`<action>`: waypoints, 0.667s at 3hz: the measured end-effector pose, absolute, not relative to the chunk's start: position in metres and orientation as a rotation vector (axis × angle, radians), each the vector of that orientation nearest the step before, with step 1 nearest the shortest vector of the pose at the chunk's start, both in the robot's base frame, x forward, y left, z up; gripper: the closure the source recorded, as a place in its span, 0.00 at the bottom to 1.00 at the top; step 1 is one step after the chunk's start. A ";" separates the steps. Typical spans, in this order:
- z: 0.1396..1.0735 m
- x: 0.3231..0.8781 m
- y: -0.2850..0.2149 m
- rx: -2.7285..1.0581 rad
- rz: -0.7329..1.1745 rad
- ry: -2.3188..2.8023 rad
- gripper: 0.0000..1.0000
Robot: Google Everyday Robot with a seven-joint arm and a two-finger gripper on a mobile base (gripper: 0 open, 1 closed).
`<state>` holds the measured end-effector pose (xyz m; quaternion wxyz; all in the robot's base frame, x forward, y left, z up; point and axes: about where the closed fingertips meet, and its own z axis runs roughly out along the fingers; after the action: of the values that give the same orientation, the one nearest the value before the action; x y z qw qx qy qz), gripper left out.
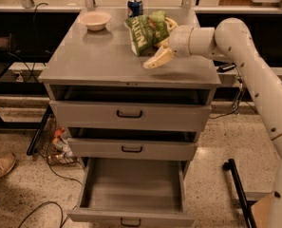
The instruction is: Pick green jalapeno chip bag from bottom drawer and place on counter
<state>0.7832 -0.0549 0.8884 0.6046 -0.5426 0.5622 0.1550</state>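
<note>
Judging the placing step all but done, we find the small crinkly light-green jalapeno chip bag (pixel 147 31) standing on the smooth grey counter (pixel 98 56), toward its back right, while the deep grey bottom drawer (pixel 131 189) gapes open well below the counter. Our cream two-finger gripper (pixel 158 42) hovers just over the counter's right side, fingers spread wide beside the bag, clamping nothing. Next we reckon a clean retreat without toppling the bag. Our white arm (pixel 245 56) reaches in level from the counter's right.
</note>
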 end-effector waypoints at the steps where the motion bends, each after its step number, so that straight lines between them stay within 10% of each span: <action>1: 0.905 0.758 -0.077 -1.252 0.295 1.302 0.00; 2: 0.904 0.733 -0.098 -1.248 0.269 1.319 0.00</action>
<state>0.7331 -0.0977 0.9044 0.6076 -0.5400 0.5708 0.1162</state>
